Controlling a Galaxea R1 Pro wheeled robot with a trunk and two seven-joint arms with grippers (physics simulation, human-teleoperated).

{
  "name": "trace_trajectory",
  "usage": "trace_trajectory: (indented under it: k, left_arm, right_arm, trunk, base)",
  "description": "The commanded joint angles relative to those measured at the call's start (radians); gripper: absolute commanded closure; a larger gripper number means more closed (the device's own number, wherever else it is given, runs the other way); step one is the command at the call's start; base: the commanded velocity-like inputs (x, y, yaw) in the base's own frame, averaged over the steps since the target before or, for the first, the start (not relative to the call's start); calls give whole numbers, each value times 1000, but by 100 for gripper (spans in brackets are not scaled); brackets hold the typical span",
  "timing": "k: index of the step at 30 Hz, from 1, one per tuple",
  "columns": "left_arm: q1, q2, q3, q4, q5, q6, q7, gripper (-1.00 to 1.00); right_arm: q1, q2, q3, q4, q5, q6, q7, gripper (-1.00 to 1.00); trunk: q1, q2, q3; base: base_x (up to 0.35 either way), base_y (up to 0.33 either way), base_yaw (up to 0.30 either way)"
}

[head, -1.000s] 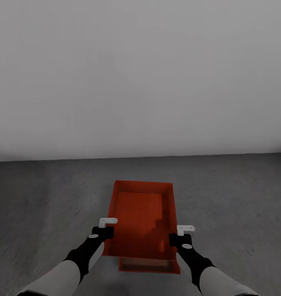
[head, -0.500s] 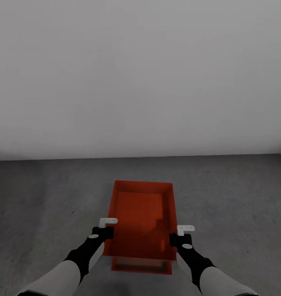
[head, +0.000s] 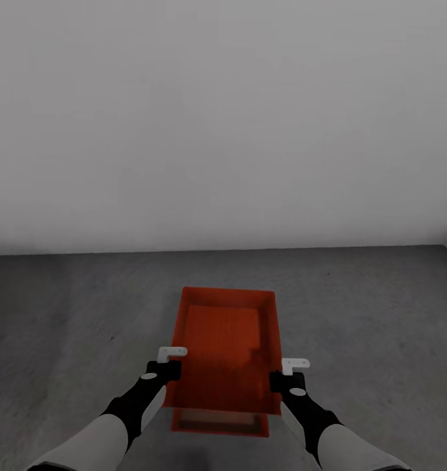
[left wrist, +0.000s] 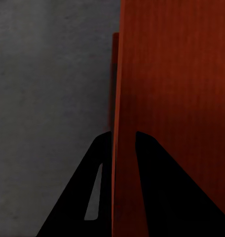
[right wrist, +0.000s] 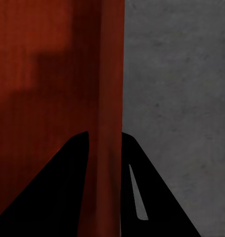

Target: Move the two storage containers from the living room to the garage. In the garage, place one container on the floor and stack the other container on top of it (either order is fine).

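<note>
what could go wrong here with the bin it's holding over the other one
1. Misaligned stack: the lower container peeks out nearer the robot than the held container, so lowering now might leave it resting crooked.
2. Uneven release: the left gripper and right gripper each pinch one thin side wall; if one lets go first, the bin may tilt and drop.
</note>
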Motion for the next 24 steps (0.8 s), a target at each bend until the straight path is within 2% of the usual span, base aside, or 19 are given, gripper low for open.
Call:
trace_trajectory:
  k: [1, 7, 24]
  left_arm:
    - [0, 25, -5, -4, -9, -85, 21, 100]
    - [0, 25, -5, -3, -9, -85, 21, 100]
    - [0, 26, -5, 4, -9, -85, 21, 100]
  right_arm:
    - [0, -2, -12, 4, -19, -6, -8, 100]
    - [0, -2, -12, 4, -19, -6, -8, 100]
    - [0, -1, -12, 4, -19, -6, -8, 100]
  trunk:
    - [0, 0, -1]
    - [0, 0, -1]
    - [0, 0, -1]
  base:
    - [0, -107, 0]
    - [0, -137, 0]
    - [-21, -5, 0]
